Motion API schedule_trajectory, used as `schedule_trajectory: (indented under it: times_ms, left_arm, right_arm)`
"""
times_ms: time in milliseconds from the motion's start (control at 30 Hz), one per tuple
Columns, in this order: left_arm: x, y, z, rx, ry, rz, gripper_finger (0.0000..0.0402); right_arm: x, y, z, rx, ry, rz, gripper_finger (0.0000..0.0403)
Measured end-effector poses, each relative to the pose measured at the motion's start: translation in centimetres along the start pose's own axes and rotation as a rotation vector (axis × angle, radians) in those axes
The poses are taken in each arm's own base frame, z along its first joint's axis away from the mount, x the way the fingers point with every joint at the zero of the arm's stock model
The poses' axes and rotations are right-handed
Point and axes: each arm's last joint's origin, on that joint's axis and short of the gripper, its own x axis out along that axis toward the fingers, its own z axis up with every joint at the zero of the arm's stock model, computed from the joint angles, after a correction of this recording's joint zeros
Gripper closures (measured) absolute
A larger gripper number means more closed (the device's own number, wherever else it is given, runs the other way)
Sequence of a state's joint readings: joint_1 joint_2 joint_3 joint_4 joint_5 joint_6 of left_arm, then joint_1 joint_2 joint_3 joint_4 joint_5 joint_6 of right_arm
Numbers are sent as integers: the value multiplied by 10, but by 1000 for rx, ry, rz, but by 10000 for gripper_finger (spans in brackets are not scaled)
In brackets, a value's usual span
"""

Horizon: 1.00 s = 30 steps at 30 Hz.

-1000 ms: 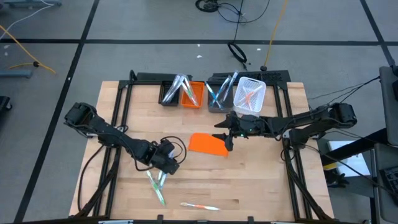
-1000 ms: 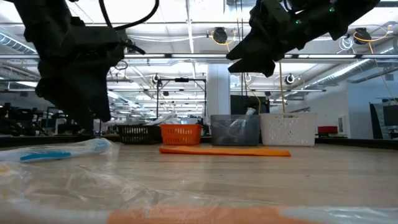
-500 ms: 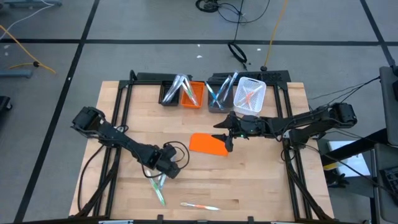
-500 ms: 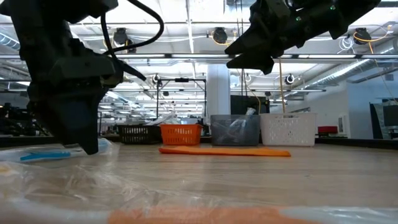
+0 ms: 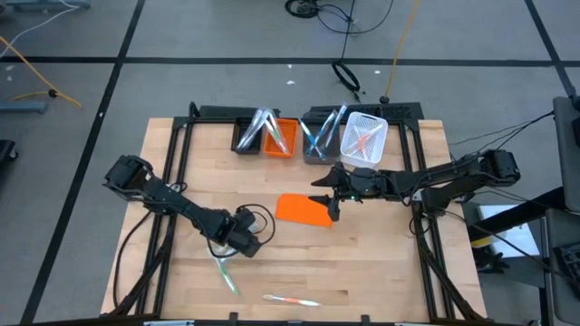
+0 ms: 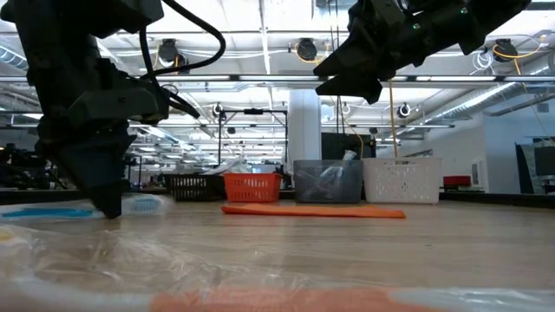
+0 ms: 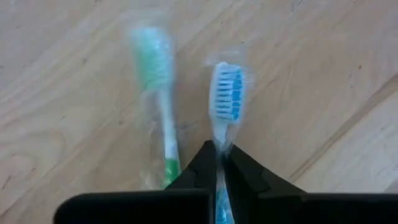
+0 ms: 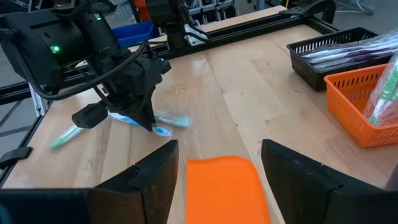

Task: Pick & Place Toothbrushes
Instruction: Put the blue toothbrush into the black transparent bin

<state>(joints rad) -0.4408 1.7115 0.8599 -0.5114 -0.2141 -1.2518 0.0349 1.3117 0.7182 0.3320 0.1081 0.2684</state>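
The left gripper (image 7: 219,163) is seen clamped tight on the neck of a wrapped blue toothbrush (image 7: 227,99), down at the wooden table (image 5: 381,263) near its front left. A wrapped green toothbrush (image 7: 159,93) is lying just beside it, not gripped. Another toothbrush (image 5: 290,300), with orange-red accents, is left well apart near the front edge. The right gripper (image 8: 217,163) is held above the table with fingers spread wide and nothing between them, over the flat orange sheet (image 5: 304,210). More brushes are already sorted into the bins (image 5: 313,136) at the back. The blue brush is judged light and stiff, but its clear wrapper is likely slippery and loose, so it could slide or swivel in the pinch. A hold nearer mid-handle would probably balance better than the neck; the bristle end is best avoided.
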Motion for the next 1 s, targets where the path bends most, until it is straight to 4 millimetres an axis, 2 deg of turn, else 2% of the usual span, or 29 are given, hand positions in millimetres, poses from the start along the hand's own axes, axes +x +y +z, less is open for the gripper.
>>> schedule_trajectory:
  times_ms: [167, 300, 633, 1000]
  left_arm:
    - [-4, 0, 1, -8, -10, -12, 396]
    - [-15, -1, 4, -14, -55, -59, 398]
    - [-52, -13, 22, 105, -346, -248, 398]
    - [-73, -28, 51, 236, -649, -377, 398]
  right_arm:
    - [0, 0, 0, 0, 0, 0, 181]
    - [0, 0, 0, 0, 0, 0, 181]
    - [0, 0, 0, 0, 2, 2, 181]
    - [0, 0, 0, 17, 1, 5, 181]
